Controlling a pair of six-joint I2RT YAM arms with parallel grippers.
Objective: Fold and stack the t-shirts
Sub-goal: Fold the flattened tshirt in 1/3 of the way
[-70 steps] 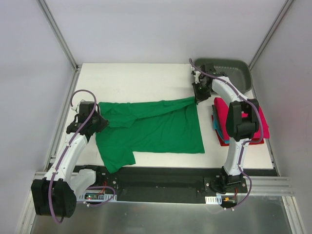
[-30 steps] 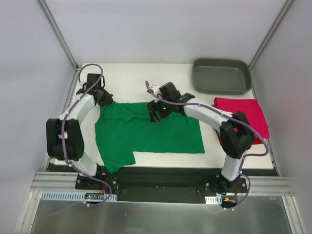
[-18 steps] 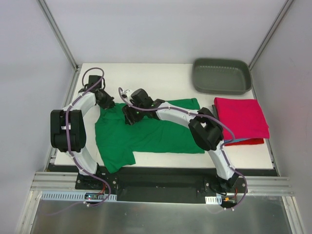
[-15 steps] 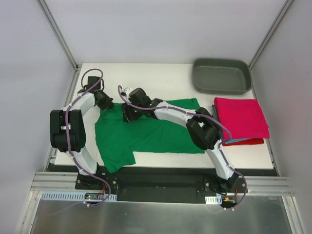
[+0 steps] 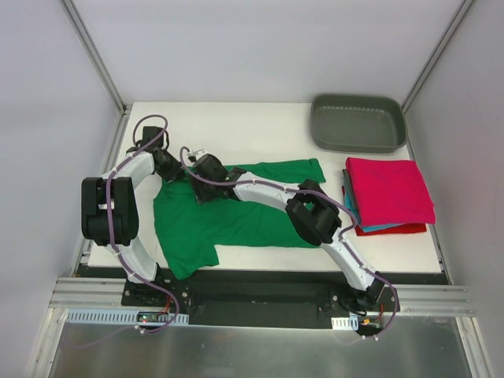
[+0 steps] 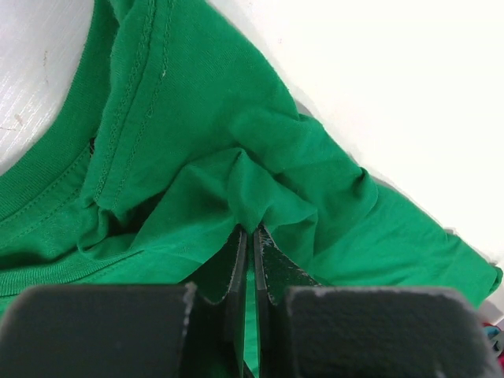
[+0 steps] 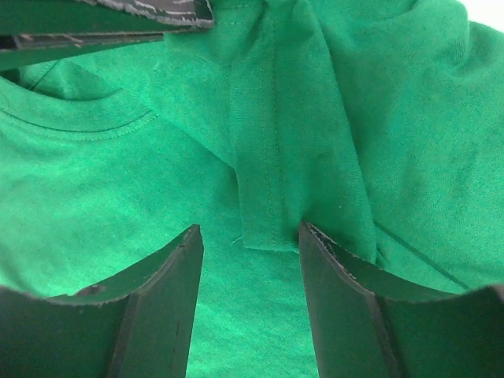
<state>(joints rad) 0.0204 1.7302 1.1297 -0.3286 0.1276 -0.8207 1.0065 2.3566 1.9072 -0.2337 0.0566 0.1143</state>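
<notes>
A green t-shirt (image 5: 252, 224) lies spread on the white table (image 5: 236, 130), cloth near its collar pinched tight in the left gripper (image 6: 252, 234), while the right gripper (image 7: 248, 236), fingers parted and empty, straddles a folded hem beside it, likely readying a fold; folded shirts (image 5: 390, 189) sit stacked at right.

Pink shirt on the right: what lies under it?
Under the pink shirt only thin edges show: a dark grey shirt, a teal shirt and, lowest, a red shirt. The rest is covered, so any further layer cannot be seen.
</notes>
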